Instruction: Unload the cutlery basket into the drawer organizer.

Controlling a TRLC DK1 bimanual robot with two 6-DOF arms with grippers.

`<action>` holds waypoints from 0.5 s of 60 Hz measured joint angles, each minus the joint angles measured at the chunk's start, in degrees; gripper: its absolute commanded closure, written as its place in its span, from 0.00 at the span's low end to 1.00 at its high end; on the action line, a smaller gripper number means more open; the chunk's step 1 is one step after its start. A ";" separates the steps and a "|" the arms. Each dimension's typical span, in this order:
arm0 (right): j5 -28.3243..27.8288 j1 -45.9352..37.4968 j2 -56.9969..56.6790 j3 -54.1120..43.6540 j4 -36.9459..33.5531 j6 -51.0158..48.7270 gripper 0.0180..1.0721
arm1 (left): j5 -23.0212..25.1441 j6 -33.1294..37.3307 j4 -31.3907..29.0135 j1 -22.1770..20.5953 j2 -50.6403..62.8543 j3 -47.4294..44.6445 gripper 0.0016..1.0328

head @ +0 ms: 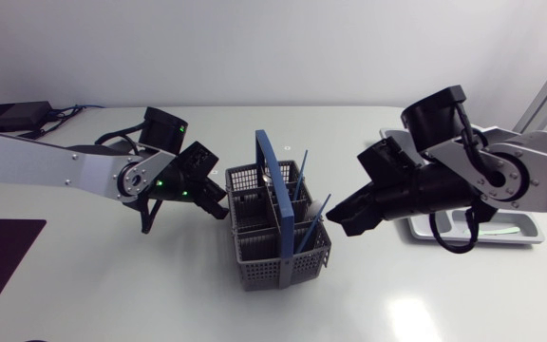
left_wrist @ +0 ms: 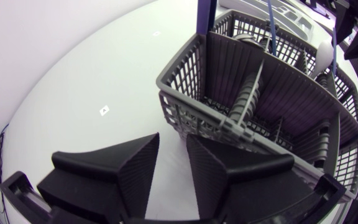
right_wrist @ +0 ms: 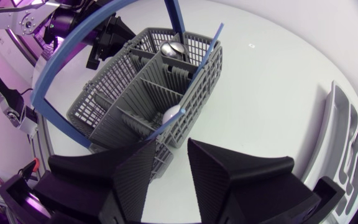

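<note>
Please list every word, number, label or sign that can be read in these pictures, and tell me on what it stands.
No text is readable.
The grey plastic cutlery basket with a blue handle and the pale drawer organizer show no print.
The small pale mark on the white table is too small to read.

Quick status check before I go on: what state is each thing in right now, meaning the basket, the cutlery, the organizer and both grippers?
Basket: upright on the table, handle up, still loaded.
Spoons: standing in the basket, blue handles sticking up.
Organizer: flat on the table, partly hidden under the right arm.
Left gripper: open, empty, close beside the basket.
Right gripper: open, empty, facing the basket's other side.
</note>
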 measured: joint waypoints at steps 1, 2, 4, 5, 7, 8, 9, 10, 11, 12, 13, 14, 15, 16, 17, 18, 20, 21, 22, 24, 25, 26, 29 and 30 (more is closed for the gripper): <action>-0.11 0.00 -0.17 0.00 0.00 0.02 0.51 | 0.00 0.00 -0.17 0.00 -0.52 -0.33 0.55; -0.22 0.00 -0.35 0.00 -0.04 0.17 0.52 | 0.00 0.00 -0.59 0.00 -1.51 -0.83 0.55; -0.42 0.00 -0.42 0.02 -0.17 0.28 0.52 | 0.00 0.00 -1.03 0.00 -3.04 -1.53 0.55; -0.61 0.00 -0.42 0.11 -0.33 0.46 0.52 | 0.00 0.00 -1.22 0.00 -4.15 -1.97 0.55; -0.68 0.00 -0.26 0.22 -0.48 0.85 0.52 | 0.02 0.00 -1.49 0.00 -5.84 -2.49 0.55; -0.76 0.00 -0.15 0.35 -0.59 0.87 0.52 | 0.04 0.00 -1.68 0.00 -6.95 -2.84 0.55; -0.79 0.00 -0.04 0.50 -0.63 1.07 0.52 | 0.11 0.00 -1.84 0.00 -7.63 -3.06 0.55; -0.79 0.00 0.11 0.66 -0.66 1.07 0.52 | 0.15 0.00 -1.95 0.00 -8.33 -3.21 0.55; -0.90 0.00 0.33 0.96 -0.68 1.16 0.52 | 0.20 0.00 -2.12 0.00 -9.46 -3.54 0.55; -1.11 -0.02 0.52 1.16 -0.68 1.27 0.52 | 0.20 0.00 -2.25 0.00 -10.19 -3.78 0.55; -1.42 -0.02 0.81 1.51 -0.76 1.27 0.52 | 0.20 0.00 -2.32 0.00 -10.82 -3.96 0.55; -1.73 -0.02 0.98 1.73 -0.85 1.29 0.52 | 0.20 0.00 -2.38 0.00 -11.23 -4.11 0.55; -1.86 -0.02 1.20 1.99 -0.87 1.33 0.52 | 0.20 0.00 -2.47 0.00 -11.78 -4.31 0.55; -1.95 -0.02 1.46 2.36 -0.96 1.40 0.52 | 0.20 0.00 -2.51 0.00 -12.20 -4.48 0.55; -2.12 -0.02 1.77 2.75 -1.07 1.49 0.53 | 0.20 0.02 -2.54 0.00 -12.72 -4.74 0.55; -2.12 0.00 1.97 2.99 -1.11 1.51 0.54 | 0.20 0.00 -2.71 0.00 -13.03 -4.90 0.55; -2.32 0.00 2.58 3.78 -1.49 1.66 0.59 | 0.20 0.00 -2.99 0.00 -13.70 -5.22 0.55; -2.49 0.00 2.80 4.07 -1.46 1.73 0.61 | 0.20 0.00 -3.04 0.00 -13.94 -5.38 0.55; -2.62 0.00 3.17 4.39 -1.51 1.81 0.62 | 0.20 0.00 -3.21 0.00 -14.16 -5.46 0.55; -2.99 0.00 3.78 4.96 -1.51 2.14 0.63 | 0.20 0.00 -3.52 0.00 -14.62 -5.75 0.55; -3.15 0.00 4.15 5.27 -1.55 2.19 0.65 | 0.20 0.00 -3.63 0.00 -14.84 -5.86 0.55; -3.23 0.00 4.55 5.53 -1.68 2.34 0.66 | 0.20 0.00 -3.80 0.00 -15.10 -5.99 0.55; -3.41 0.00 5.53 6.27 -1.97 2.54 0.66 | 0.20 0.00 -4.07 0.00 -15.69 -6.25 0.55; -3.41 0.00 5.70 6.38 -1.97 2.56 0.66 | 0.20 0.00 -4.13 0.00 -15.85 -6.29 0.55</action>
